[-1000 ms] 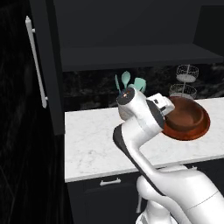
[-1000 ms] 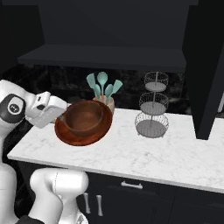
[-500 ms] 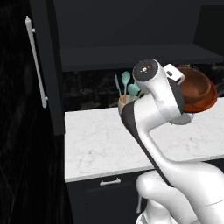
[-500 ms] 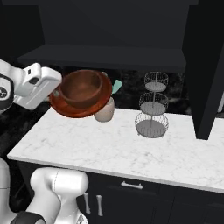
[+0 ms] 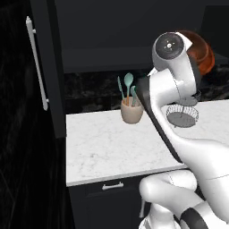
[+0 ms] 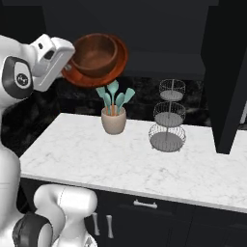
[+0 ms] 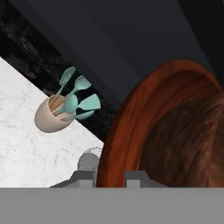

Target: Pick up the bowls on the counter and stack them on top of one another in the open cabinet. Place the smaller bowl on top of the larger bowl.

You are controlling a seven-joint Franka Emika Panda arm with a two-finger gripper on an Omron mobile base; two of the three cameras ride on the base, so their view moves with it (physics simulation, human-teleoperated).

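A dark kitchen wall and black cabinet [image 6: 226,72] back the white bench [image 6: 144,164]. High above it, the end effector [image 7: 110,177] clamps the rim of the larger bowl [image 6: 118,62], with the smaller bowl [image 6: 94,54] nested inside. Below stand a utensil cup [image 6: 114,120] and a wire rack [image 6: 167,120].

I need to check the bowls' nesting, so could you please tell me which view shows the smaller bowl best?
The right base view: the smaller bowl sits whole inside the larger bowl, both tilted and held up beside the gripper. The hand view crops it close. The left base view shows bowl mostly behind the arm.
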